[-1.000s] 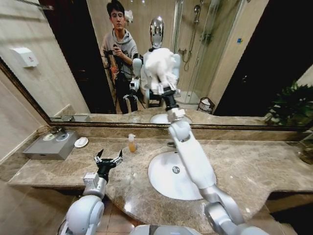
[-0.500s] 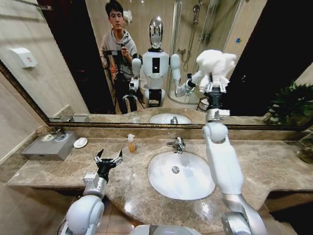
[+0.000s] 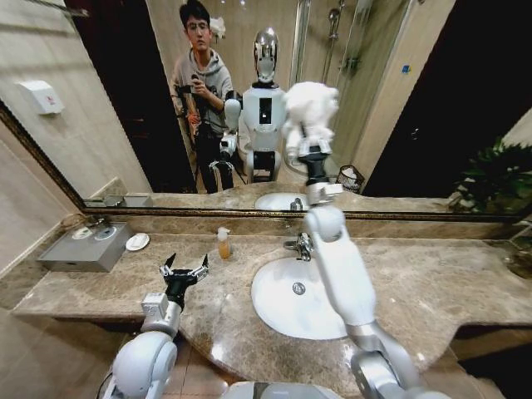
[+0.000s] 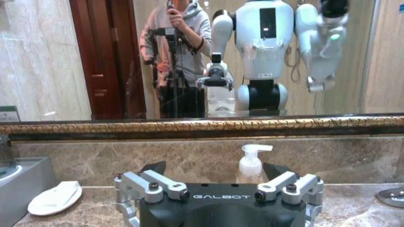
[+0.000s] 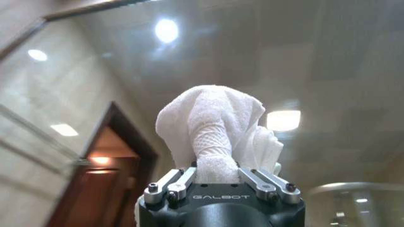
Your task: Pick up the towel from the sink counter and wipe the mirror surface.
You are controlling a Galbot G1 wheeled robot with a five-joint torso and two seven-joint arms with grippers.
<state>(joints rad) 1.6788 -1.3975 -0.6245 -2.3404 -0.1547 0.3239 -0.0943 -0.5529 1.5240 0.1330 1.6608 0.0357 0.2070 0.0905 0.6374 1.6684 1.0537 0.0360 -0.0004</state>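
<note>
Bathroom counter below, wiping stroke swinging back across the mirror.

Long marble counter with basin and tap against the wide mirror. Right gripper raised over the basin, fingers clenched on the towel, bunched white cloth held up at the glass. Half a second ago out toward the counter's right end; now back above the tap, so a side-to-side pass, probably mid-wipe with more glass left to cover. Actual contact with the glass not certain from these views. Left gripper parked low near the counter's front edge, fingers spread and empty, facing the soap bottle.
</note>
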